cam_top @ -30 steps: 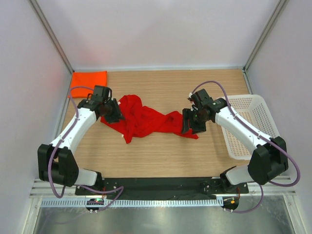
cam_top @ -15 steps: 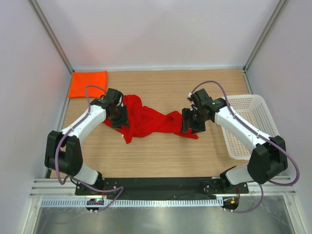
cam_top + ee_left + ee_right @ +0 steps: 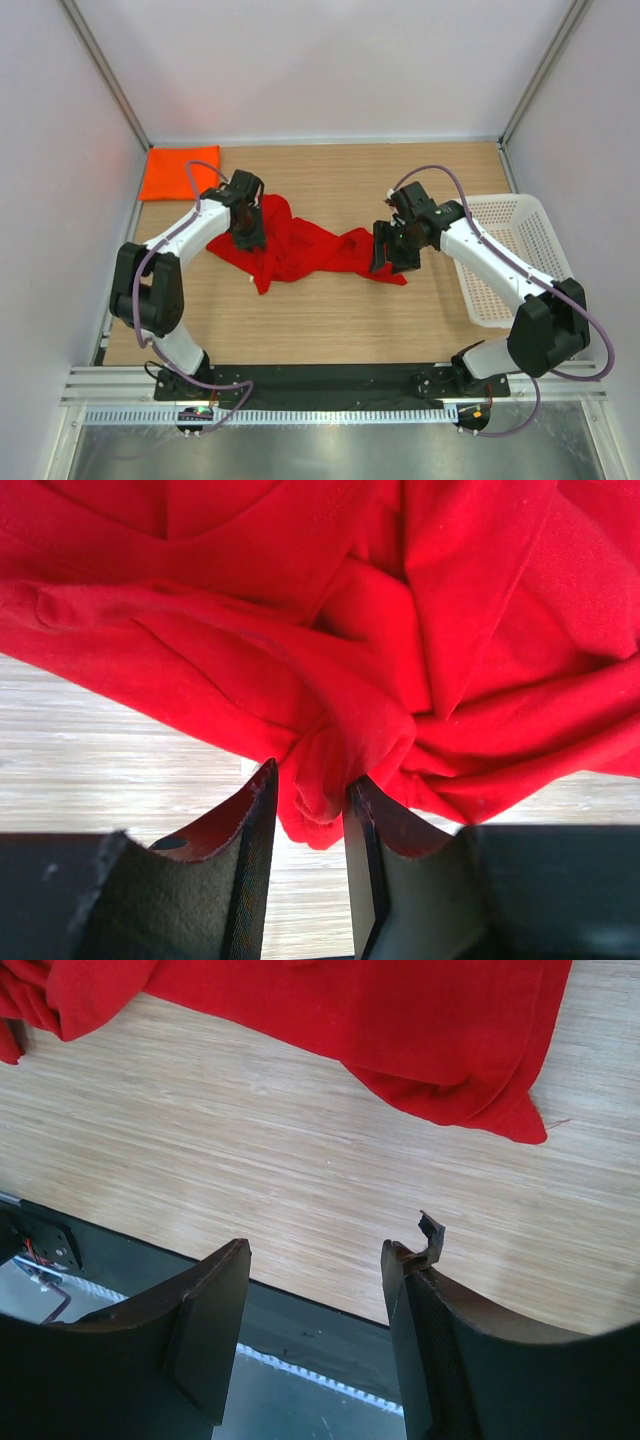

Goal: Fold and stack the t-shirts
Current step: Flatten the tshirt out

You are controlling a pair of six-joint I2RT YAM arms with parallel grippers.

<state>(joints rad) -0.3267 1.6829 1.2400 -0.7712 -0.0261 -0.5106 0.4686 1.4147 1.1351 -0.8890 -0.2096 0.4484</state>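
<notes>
Orange shirt [image 3: 181,170] sits folded left of the red shirt [image 3: 300,245], which lies crumpled, left gripper [image 3: 311,780] open over a fold, right gripper [image 3: 318,1250] spread empty beside it.

The crumpled red shirt [image 3: 300,245] sprawls across the middle of the counter [image 3: 330,325], with the left pincer [image 3: 248,232] at its left end and the right pincer [image 3: 388,258] at its right end. Bare wood runs wide in front of it and in a strip behind it. The folded orange shirt [image 3: 180,172] fills the far left corner; the white basket [image 3: 510,199] takes the right edge.
</notes>
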